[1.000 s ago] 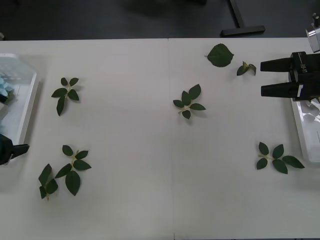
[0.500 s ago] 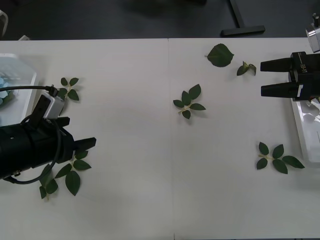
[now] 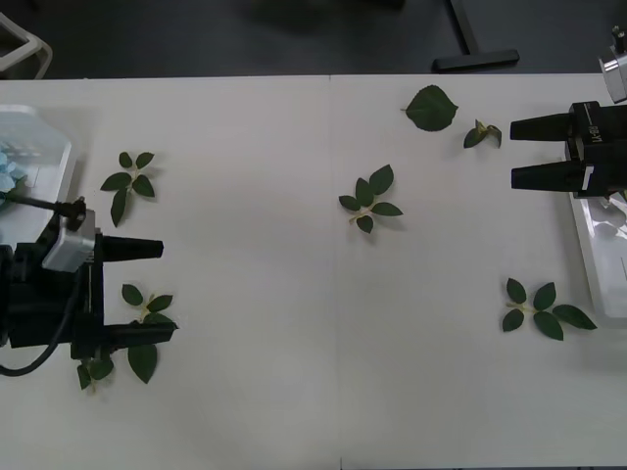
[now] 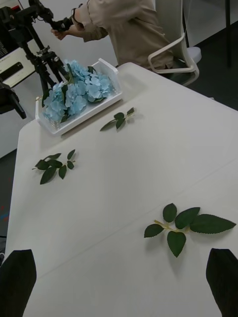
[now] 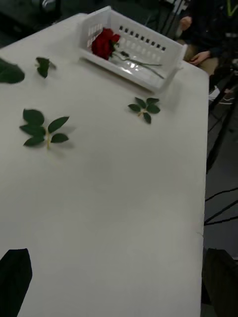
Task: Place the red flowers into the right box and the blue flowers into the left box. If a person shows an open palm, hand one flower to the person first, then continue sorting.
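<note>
pulled back, left end effector (image 3: 147, 291) gapes empty — leaf sprig (image 3: 145, 299) half hidden.

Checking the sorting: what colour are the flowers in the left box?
Pale blue flowers, best in the right wrist view.

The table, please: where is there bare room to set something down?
The widest bare patch on the table runs along the near edge, between the left gripper and the leaf sprig near the right box. Another lies between the middle sprig and the left box.
</note>
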Controlling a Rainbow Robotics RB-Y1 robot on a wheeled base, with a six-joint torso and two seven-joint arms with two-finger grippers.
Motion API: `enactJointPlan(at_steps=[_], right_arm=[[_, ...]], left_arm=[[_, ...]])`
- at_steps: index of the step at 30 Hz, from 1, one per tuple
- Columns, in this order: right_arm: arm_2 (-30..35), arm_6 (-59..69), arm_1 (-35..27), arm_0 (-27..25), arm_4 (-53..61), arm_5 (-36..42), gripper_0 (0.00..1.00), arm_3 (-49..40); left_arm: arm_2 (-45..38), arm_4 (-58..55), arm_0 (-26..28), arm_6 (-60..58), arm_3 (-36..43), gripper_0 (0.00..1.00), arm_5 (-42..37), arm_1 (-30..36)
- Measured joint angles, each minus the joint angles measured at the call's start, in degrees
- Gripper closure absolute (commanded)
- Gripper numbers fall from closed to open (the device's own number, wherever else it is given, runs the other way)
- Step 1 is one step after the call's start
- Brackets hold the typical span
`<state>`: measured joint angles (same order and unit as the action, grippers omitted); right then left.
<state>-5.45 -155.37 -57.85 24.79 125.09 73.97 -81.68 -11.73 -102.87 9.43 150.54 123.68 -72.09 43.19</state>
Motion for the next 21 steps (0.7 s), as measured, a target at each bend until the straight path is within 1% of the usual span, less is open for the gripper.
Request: enactJointPlan(at_steps=[2,3,4,7,10,14,17,21], right_arm=[[0.0,0.0,0.0,0.0,0.0,0.0,0.0,0.0],[0.0,0.0,0.0,0.0,0.0,0.0,0.0,0.0],[0.0,0.0,0.0,0.0,0.0,0.0,0.0,-0.01],[0.0,0.0,0.0,-0.01,0.01,0.0,0.0,-0.02],[0.0,0.0,0.0,-0.01,0.01,0.0,0.0,-0.02],[0.0,0.0,0.0,-0.01,0.01,0.0,0.0,-0.02],[-0.01,0.0,0.0,-0.02,0.01,0.0,0.0,-0.02],[-0.01,0.0,0.0,-0.02,0.01,0.0,0.0,-0.02]], left_arm=[[1.72,-5.84,0.0,12.01,-4.98,0.0,1.11,0.54],[3.13,-8.63,0.0,15.63,-6.84,0.0,2.16,1.21],[4.85,-11.05,0.0,16.31,-8.03,0.0,3.28,2.2],[11.23,-17.3,-0.2,9.6,-8.67,0.0,8.17,6.93],[18.11,-22.5,-2.06,0.65,-8.48,0.0,13.32,12.2],[25.7,-30.28,-6.76,0.64,-7.97,0.0,19.29,17.66],[27.86,-34.84,-9.3,0.77,-7.17,0.0,20.53,19.7],[27.62,-36.55,-11.39,0.78,-6.73,0.0,20.55,20.04]])
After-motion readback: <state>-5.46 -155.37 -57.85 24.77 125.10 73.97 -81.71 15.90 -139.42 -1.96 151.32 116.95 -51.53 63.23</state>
